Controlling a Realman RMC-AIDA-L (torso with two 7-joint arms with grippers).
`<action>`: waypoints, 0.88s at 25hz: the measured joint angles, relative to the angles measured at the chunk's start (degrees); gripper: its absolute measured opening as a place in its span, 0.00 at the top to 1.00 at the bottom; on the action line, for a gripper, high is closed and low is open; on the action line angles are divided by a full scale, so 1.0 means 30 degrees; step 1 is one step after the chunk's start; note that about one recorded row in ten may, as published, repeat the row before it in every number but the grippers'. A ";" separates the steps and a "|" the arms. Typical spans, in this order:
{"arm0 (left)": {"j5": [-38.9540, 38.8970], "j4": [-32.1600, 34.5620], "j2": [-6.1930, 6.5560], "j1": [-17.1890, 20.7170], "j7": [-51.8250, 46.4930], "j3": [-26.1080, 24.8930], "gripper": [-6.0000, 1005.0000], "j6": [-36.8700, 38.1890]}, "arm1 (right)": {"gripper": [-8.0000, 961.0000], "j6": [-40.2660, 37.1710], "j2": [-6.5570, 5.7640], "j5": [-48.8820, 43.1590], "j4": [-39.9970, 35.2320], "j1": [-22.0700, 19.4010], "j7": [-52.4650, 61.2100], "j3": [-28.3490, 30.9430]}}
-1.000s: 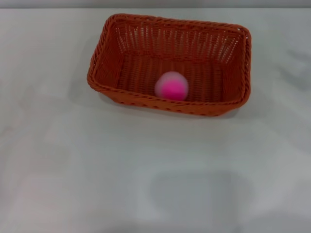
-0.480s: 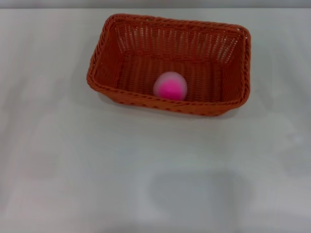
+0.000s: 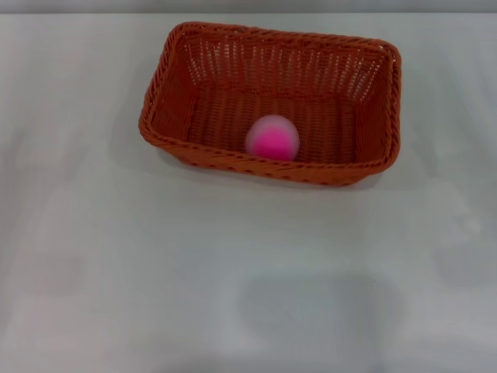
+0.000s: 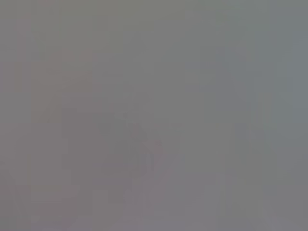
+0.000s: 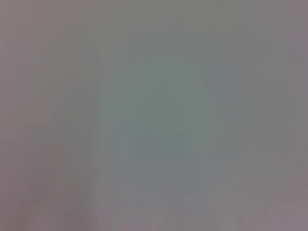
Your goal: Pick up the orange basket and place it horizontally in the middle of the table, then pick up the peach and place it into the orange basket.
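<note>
The orange basket (image 3: 233, 93) lies with its long side across the white table (image 3: 116, 256), toward the far middle in the head view. The peach (image 3: 272, 137), pale pink with a magenta patch, rests inside it on the woven floor near the front wall. Neither gripper nor arm shows in the head view. Both wrist views show only a plain grey surface, with no fingers and no object.
A faint grey shadow patch lies on the tabletop in front of the basket, near the table's front edge. The table's far edge runs just behind the basket.
The peach has shifted very slightly to the left inside the basket since a second ago. The basket has not moved.
</note>
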 joint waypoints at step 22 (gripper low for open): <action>-0.1065 0.0951 -0.0027 -0.0259 0.1009 0.0059 0.12 -0.0369 | 0.29 -0.0346 0.0031 0.0095 0.1376 0.0243 -0.0729 0.0044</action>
